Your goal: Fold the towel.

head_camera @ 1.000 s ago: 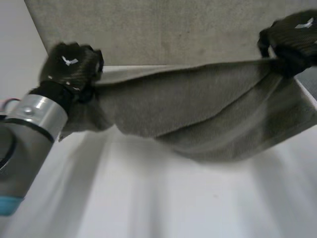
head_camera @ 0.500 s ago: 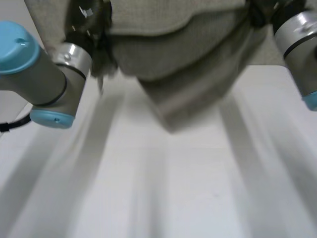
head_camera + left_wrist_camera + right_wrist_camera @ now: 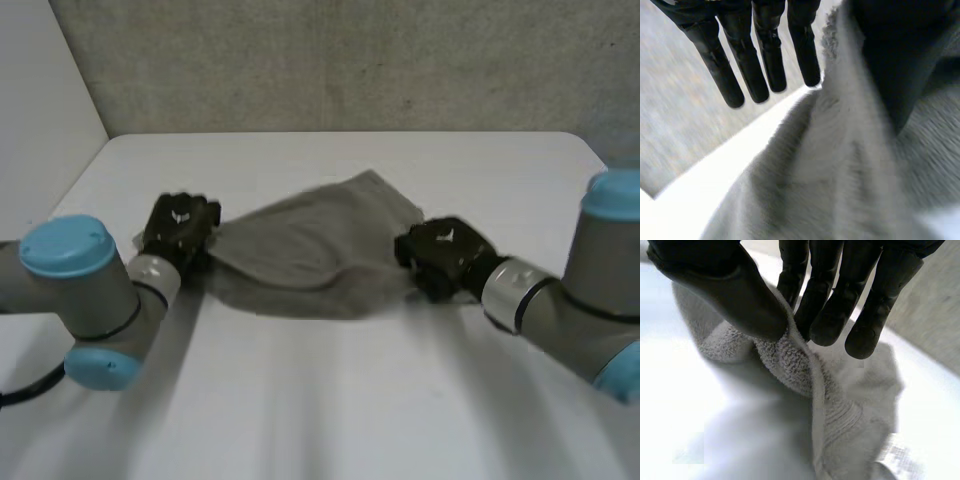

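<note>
Tabletop (image 3: 330, 400) w/ rumpled towel (image 3: 300, 250), pinched at both ends.
White top, grey towel lying bunched near centre, a bit toward far side. L arm (image 3: 80, 290) in from left, R arm (image 3: 580, 300) in from right. L hand (image 3: 178, 228) at towel's left edge, cloth running up betw. thumb & straight fingers, clamped there. R hand (image 3: 445, 255) at right edge, thumb pressed on raised ridge of cloth, fingers on other side, clamped on it. Well apart, towel betw. them.
</note>
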{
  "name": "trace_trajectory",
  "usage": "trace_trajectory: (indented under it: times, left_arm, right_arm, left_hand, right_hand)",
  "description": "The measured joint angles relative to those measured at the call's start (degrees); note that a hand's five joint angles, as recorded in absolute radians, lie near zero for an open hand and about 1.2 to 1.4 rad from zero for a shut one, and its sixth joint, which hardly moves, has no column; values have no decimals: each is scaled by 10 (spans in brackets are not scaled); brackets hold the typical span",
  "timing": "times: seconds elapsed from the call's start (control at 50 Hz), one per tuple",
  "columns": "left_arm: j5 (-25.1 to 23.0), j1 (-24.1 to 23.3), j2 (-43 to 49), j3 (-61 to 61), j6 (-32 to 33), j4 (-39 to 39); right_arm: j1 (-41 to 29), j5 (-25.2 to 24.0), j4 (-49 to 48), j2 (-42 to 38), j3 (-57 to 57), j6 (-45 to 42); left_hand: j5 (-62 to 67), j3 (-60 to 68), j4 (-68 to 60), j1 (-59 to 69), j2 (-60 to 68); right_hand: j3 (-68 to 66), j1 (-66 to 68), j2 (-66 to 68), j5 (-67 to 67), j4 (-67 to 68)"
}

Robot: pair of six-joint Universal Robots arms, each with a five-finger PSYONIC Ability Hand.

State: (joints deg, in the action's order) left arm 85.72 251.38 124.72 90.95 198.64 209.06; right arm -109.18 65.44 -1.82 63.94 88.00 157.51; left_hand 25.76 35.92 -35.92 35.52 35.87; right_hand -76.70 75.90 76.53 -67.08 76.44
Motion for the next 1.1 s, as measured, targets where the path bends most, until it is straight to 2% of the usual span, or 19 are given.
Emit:
trace_trajectory:
  times: [0.1,0.16,0.34,0.52,0.76,0.92,1.1]
  left_arm:
    - [0,6,7,16,7,-39]
    - [0,9,-6,25,10,-54]
    - [0,17,-77,71,11,-55]
    - [0,5,-118,127,10,-13]
    - [0,-30,-102,147,26,48]
    - [0,-27,-85,148,63,83]
    - [-1,-21,-77,151,71,123]
  right_arm:
    - [-4,4,-15,-19,14,1]
    - [-3,5,-19,-18,17,4]
    - [5,5,-33,-9,28,8]
    - [6,5,-53,-10,42,8]
    - [6,5,-58,-16,44,8]
    - [7,5,-59,-17,45,8]
    - [7,5,-60,-18,47,8]
  left_hand:
    - [-173,-174,174,-168,-174]
    - [-215,-215,214,-210,-215]
    - [-234,-236,237,-233,-237]
    - [-232,-234,234,-230,-233]
    - [-143,-145,146,-142,-145]
    - [61,63,-61,67,64]
    - [89,90,-90,93,90]
  right_hand:
    - [0,0,0,0,0]
    - [0,0,0,0,0]
    - [0,0,0,0,0]
    - [0,0,0,0,0]
    - [0,0,0,0,0]
    - [0,0,0,0,0]
    - [0,0,0,0,0]
